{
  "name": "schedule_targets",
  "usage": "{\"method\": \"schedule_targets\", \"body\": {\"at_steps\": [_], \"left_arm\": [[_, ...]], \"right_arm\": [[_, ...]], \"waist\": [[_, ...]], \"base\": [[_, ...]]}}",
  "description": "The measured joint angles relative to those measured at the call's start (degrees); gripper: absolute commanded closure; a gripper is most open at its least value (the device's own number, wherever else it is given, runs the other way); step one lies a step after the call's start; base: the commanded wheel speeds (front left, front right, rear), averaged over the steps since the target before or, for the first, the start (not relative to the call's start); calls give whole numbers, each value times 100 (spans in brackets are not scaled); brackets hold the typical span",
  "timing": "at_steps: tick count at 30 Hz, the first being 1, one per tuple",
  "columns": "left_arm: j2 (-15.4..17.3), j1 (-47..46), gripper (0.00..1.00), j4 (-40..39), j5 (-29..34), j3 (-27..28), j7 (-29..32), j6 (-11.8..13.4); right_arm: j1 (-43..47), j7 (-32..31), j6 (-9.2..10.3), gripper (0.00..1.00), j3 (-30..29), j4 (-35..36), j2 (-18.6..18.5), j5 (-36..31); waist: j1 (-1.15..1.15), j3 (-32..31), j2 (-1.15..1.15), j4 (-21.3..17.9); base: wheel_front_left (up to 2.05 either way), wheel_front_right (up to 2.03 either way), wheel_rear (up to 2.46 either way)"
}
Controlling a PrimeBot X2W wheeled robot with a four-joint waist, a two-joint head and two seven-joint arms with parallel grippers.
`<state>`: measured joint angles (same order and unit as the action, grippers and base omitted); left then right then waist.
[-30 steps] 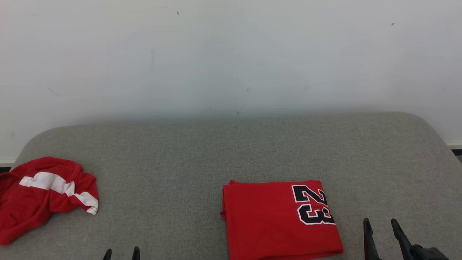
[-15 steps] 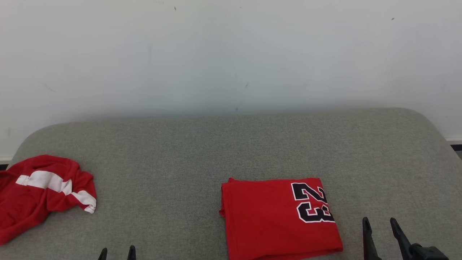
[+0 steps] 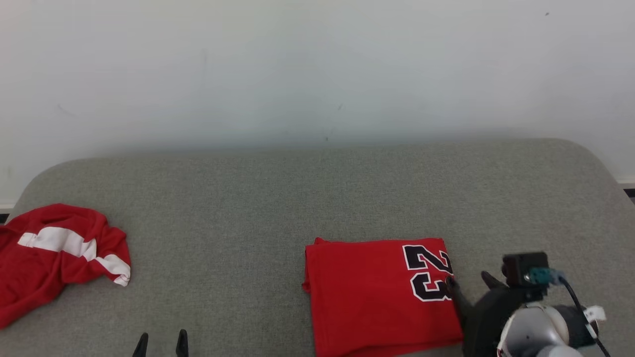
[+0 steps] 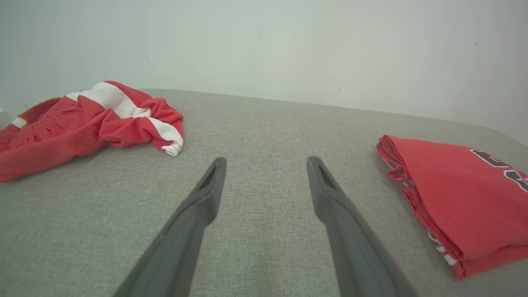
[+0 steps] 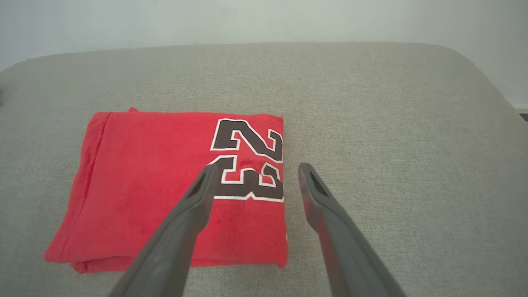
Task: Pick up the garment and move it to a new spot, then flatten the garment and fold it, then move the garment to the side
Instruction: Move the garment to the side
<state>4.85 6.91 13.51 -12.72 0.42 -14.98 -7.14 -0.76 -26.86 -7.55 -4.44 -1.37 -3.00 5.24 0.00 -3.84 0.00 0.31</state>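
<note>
One folded garment (image 3: 382, 297), one crumpled garment (image 3: 54, 253) (both red); left gripper (image 3: 161, 343) and right gripper (image 3: 468, 279), jaws wide, empty.

Pictured under soft, even light: grey fabric-covered surface (image 3: 317, 198) with rounded far corners. Stood before a plain white wall (image 3: 317, 64) flecked with small dark marks. Showed pale skirting (image 3: 626, 182) at the far right edge.

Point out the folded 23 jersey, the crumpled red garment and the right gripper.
folded 23 jersey (image 5: 156, 173), right wrist view, plain red panel
crumpled red garment (image 3: 54, 240), head view, white stripe
right gripper (image 5: 258, 166), right wrist view, between its fingertips
</note>
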Motion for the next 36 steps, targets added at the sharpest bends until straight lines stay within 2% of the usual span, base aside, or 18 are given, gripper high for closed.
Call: {"method": "schedule_targets", "body": {"at_steps": [5, 10, 18, 26, 32, 33, 34, 36], "left_arm": [[-41, -42, 0, -5, 14, -87, -4, -2], [-42, -155, 0, 25, 19, -218, -5, -27], [13, -360, 0, -5, 19, -296, -5, -27], [76, -581, 0, -58, -7, -385, -5, -27], [71, -630, 0, -89, 2, -415, -5, -29], [71, -630, 0, -99, 2, -422, -5, -29], [73, -630, 0, -113, 2, -420, -5, -29], [83, -640, 0, -147, 1, -438, -5, -29]], "right_arm": [[-568, -1567, -1, 0, 93, 436, 10, -165], [-882, -2316, -1, 0, -298, 191, 4, -300], [-1346, -2408, -1, 0, -1046, -632, 7, -438], [-1583, -2203, -1, 0, -1189, -1480, 7, -197], [-1717, -2270, 0, 0, -958, -1941, -43, 129], [-1734, -2268, 1, 24, -896, -1965, -55, 125], [-1748, -2215, 3, 100, -818, -1970, -56, 67], [-1772, -2141, 9, 100, -704, -1998, -42, -51]], "waist": [[1, 127, 0, 59], [1, 227, 1, 236], [1, 599, 1, 515], [1, 1009, 1, 681], [0, 1153, -1, 761], [0, 1158, 0, 752], [0, 1161, -1, 736], [0, 1174, -1, 693]], "base": [[0, 0, 0], [0, 0, 0], [0, 0, 0], [0, 0, 0], [0, 0, 0], [0, 0, 0], [0, 0, 0], [0, 0, 0]]}}
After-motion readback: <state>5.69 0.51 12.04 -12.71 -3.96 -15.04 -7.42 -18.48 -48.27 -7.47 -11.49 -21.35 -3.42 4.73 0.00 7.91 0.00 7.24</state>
